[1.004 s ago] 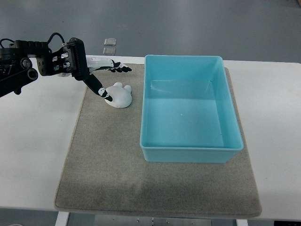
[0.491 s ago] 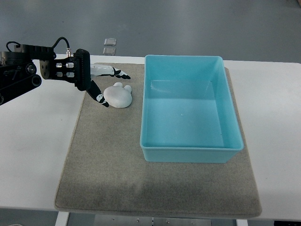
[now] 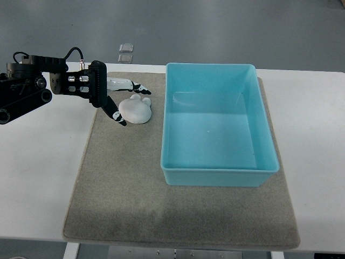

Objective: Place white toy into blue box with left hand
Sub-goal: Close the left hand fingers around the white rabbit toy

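Left hand at the mat's ten o'clock corner, fingers spread, grasping nothing; thumb tip just beside the white toy. Toy rests on the grey mat, at nine o'clock of the blue box, outside it.
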Motion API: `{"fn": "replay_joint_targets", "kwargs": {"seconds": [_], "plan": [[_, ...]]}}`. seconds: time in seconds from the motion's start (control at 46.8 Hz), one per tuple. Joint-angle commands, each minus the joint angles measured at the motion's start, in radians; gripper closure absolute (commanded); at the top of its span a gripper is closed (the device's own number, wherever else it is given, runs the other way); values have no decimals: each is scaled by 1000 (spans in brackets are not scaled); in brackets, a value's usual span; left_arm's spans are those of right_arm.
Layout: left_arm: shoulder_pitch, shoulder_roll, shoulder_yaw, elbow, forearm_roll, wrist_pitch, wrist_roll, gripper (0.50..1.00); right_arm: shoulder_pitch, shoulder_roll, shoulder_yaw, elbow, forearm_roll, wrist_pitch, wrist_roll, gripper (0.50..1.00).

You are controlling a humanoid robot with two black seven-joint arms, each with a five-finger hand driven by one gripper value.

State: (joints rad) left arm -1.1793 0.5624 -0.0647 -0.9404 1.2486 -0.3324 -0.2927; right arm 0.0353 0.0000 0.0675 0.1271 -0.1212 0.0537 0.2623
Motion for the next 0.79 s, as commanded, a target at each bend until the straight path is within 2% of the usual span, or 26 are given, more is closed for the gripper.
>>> {"fn": "replay_joint_targets", "kwargs": {"seconds": [0.0, 0.235, 0.342, 0.406, 0.449, 0.534, 0.683, 0.726, 0.769], "plan": [[3, -12, 0, 8, 0, 1, 0, 561, 0, 0, 0, 0, 0, 0, 0, 564], [12, -32, 0, 20, 0, 1, 0, 566, 0, 0, 0, 0, 0, 0, 0, 564], [15, -33, 0, 23, 0, 1, 0, 609, 0, 0, 0, 0, 0, 0, 0, 564], [17, -33, 0, 23, 0, 1, 3, 677, 0, 0, 0, 0, 0, 0, 0, 564], [15, -33, 0, 23, 0, 7, 3, 696, 0, 0, 0, -1, 0, 0, 0, 564], [17, -33, 2, 23, 0, 24, 4, 803, 0, 0, 0, -1, 0, 0, 0, 564], [17, -33, 0, 29, 0, 27, 6, 941, 0, 0, 0, 0, 0, 0, 0, 564], [15, -33, 0, 29, -1, 29, 6, 994, 0, 0, 0, 0, 0, 0, 0, 564], [15, -33, -1, 29, -1, 29, 6, 1000, 0, 0, 0, 0, 0, 0, 0, 564]]}}
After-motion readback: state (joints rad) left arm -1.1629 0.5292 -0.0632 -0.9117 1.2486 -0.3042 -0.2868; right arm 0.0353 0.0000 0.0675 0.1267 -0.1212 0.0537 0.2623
